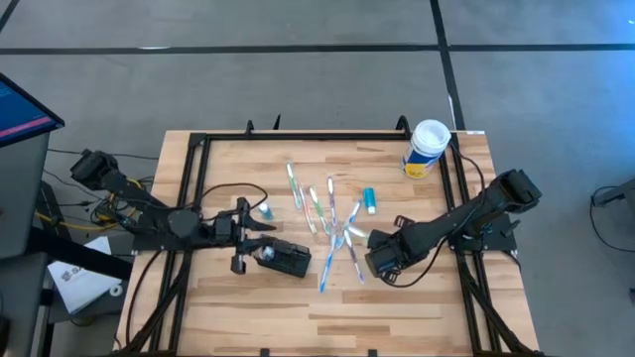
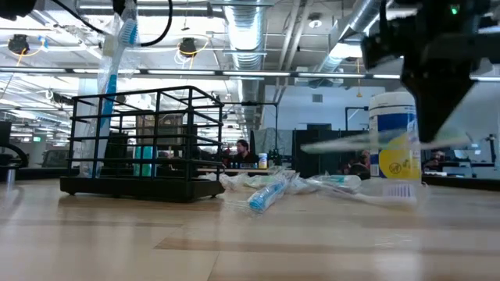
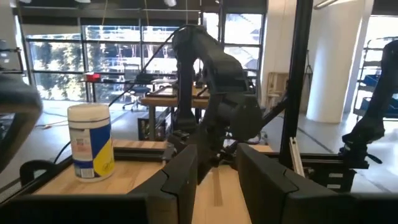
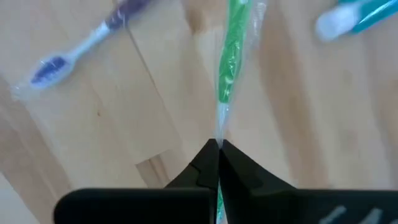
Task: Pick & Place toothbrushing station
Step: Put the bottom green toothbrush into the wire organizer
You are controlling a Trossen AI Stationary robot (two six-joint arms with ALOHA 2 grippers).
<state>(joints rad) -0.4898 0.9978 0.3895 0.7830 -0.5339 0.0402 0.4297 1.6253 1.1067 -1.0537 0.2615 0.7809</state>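
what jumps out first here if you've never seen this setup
The scatter of wrapped toothbrushes across the middle of the table, with the right gripper pinched shut on the wrapper of a green one. Left of them, the left gripper hangs over a black wire rack. A white-lidded canister stands alone at the far right corner.

Green toothbrush (image 4: pixel 232 56) cut off at frame top, neck between shut right pincer (image 4: pixel 218 149); canister (image 2: pixel 394 148) partly hidden behind arm
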